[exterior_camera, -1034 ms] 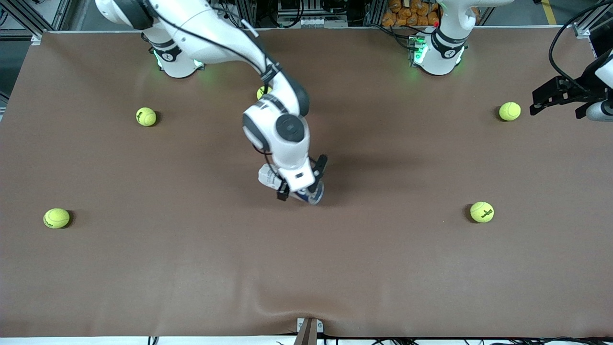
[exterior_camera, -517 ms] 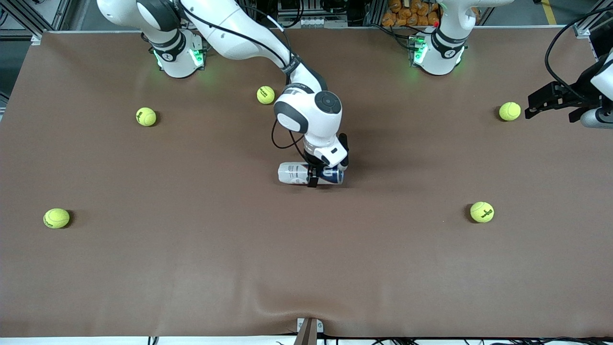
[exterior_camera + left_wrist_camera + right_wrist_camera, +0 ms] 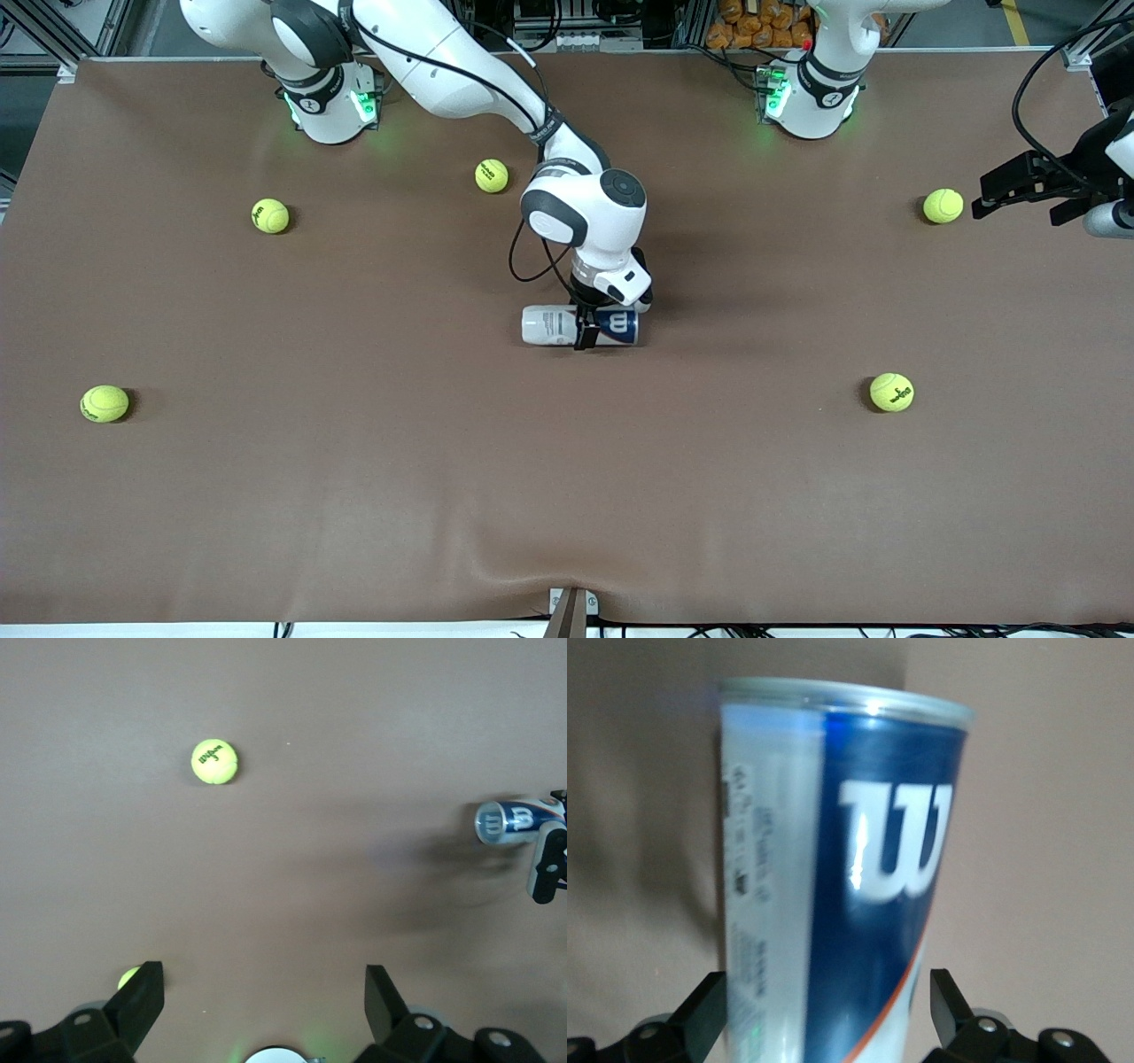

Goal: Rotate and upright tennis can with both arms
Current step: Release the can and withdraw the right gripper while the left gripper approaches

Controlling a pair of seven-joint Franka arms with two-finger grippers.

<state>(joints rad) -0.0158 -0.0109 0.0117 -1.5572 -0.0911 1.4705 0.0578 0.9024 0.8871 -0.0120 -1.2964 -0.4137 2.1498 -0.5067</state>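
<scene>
My right gripper (image 3: 607, 321) jaws straddle the tennis can (image 3: 580, 325) mid-length, grip uncertain; can flat on worktop, axis 9-to-3. Left gripper (image 3: 1032, 186) waits, open, empty.

The can (image 3: 580, 325) lay on its side near the middle of the table, its long axis running between the two arms' ends, with its navy part and white W toward the left arm's end and its white, finely printed part toward the right arm's end. A thin red stripe edged the navy in the right wrist view (image 3: 842, 877), and a metallic rim closed the navy end (image 3: 490, 823). The right gripper (image 3: 605, 322) straddled it about mid-length, a finger (image 3: 585, 336) against its side.
</scene>
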